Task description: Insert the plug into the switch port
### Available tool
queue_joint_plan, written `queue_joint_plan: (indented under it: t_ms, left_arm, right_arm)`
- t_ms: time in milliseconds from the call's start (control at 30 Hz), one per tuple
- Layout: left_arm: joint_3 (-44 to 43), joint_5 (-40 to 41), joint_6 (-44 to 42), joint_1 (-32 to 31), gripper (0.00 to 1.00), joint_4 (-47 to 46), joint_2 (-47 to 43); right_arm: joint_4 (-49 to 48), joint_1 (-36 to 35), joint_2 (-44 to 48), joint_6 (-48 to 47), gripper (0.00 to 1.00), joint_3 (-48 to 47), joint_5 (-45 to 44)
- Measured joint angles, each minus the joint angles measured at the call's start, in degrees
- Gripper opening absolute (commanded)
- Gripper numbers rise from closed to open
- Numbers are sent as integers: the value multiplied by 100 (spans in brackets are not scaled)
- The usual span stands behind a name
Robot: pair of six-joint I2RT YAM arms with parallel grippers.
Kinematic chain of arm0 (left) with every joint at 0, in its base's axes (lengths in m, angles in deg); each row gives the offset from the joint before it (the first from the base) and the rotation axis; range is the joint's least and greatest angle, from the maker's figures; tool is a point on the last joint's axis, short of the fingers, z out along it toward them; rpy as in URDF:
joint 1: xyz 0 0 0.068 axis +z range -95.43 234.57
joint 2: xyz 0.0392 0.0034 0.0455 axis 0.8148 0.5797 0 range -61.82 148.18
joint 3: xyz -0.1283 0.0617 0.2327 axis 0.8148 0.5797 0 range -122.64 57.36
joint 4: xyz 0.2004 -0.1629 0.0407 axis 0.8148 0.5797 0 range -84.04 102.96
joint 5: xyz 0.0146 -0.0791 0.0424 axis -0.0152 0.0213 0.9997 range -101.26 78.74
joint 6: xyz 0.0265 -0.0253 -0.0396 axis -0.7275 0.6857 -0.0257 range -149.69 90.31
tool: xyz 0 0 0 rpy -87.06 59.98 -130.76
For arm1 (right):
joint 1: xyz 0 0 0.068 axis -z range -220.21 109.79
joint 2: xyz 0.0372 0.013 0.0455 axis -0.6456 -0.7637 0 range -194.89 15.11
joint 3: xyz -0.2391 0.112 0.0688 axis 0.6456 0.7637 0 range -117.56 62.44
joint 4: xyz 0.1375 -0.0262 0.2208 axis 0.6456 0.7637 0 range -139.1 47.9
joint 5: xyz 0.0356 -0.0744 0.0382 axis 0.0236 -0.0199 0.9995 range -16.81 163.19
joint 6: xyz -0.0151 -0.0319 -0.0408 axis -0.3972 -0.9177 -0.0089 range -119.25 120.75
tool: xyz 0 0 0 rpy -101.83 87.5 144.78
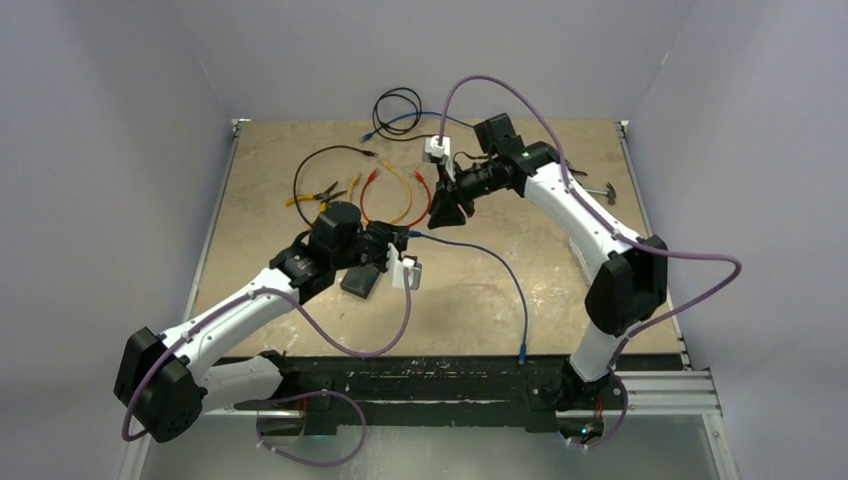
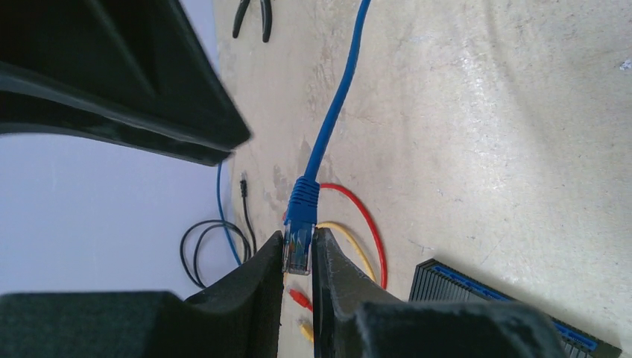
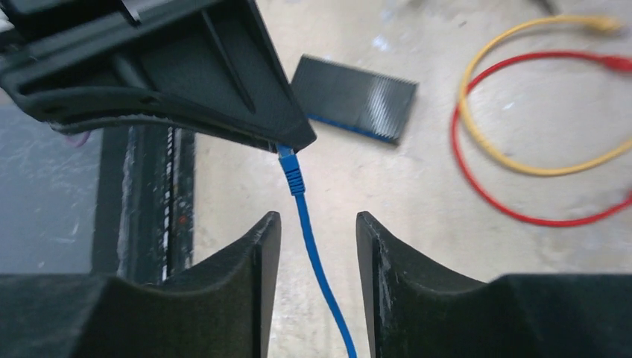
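Step looks like plug grab, no insertion yet. Your left hand [image 2: 299, 250] pinched tight on blue plug [image 2: 303, 205], up off desk near switch [image 2: 514, 317]. Right hand [image 3: 319, 239] parted, cable [image 3: 320, 276] running between, nothing held. Next: pass plug to right hand.

Soft, even light falls from above and shadows are faint. The desk [image 2: 484, 112] shows pale glare in the left wrist view. Close black fingers [image 3: 223, 298] look slightly blurred in both wrist views; the overhead view is sharp.
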Motion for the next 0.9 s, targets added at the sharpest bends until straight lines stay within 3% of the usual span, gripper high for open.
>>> queue_joint_plan:
  t_ms: [133,167,200,567,733,900]
  left_arm:
    - [-212,177,426,0,0,149,-31]
    - [-317,205,581,0,0,188,-28]
    - [-435,229,765,9,0,208,-26]
    - [-713,-415,3471,647,0,-540,389]
    - [-332,-1067,4649,876,0,-1209,667]
    - [-144,-1596,5278,881,0,-1598,837]
  right_arm:
    - [-804,57,566,468,69,98,-321]
    - [-1073,83,739,603,92,190,-409]
    - [-1375,107,931,748,98,323,-511]
    - [-5047,181,3241,1840,99,3283,-1912]
    - [-5851,181,3440,1720,97,3963,-1980]
    - [-6166,181,3327,1480,90,4229,-1740]
